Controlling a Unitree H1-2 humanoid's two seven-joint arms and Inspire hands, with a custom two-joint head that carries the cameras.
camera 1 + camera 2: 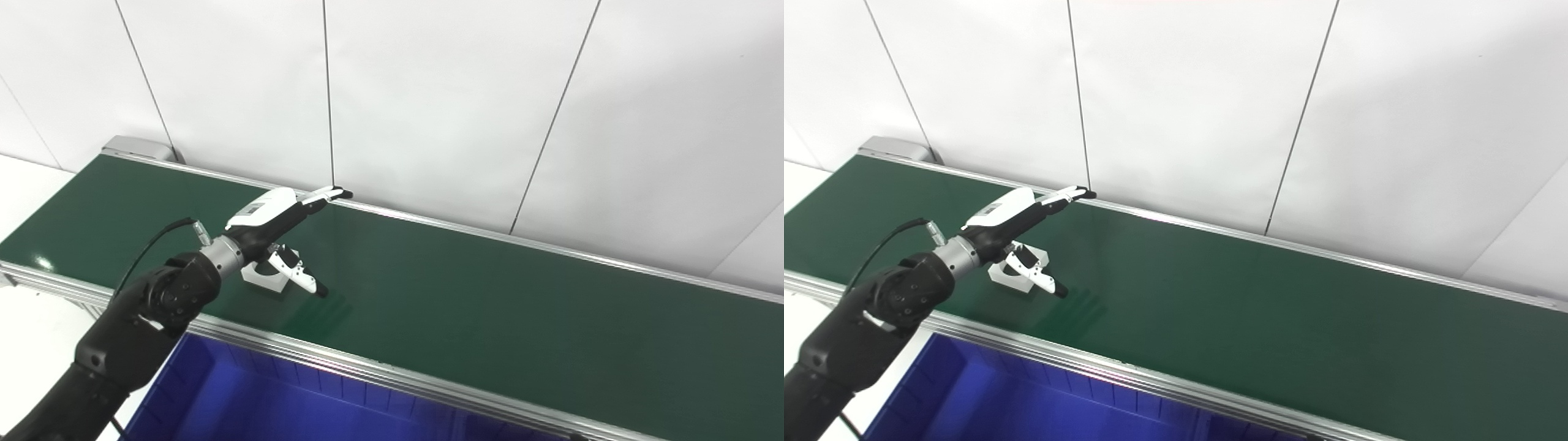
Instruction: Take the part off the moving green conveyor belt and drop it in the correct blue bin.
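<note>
White blocky plastic part [264, 277] lying on the dark green conveyor belt [490, 306] near its front rail, straddled by the black-and-white left hand [278, 236], fingers spread apart and holding nothing, apparently poised for grasping, beside the blue plastic bin [275, 398].

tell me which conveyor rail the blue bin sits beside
The near rail, bordering the blue bin; the far rail runs along the white wall.
</note>
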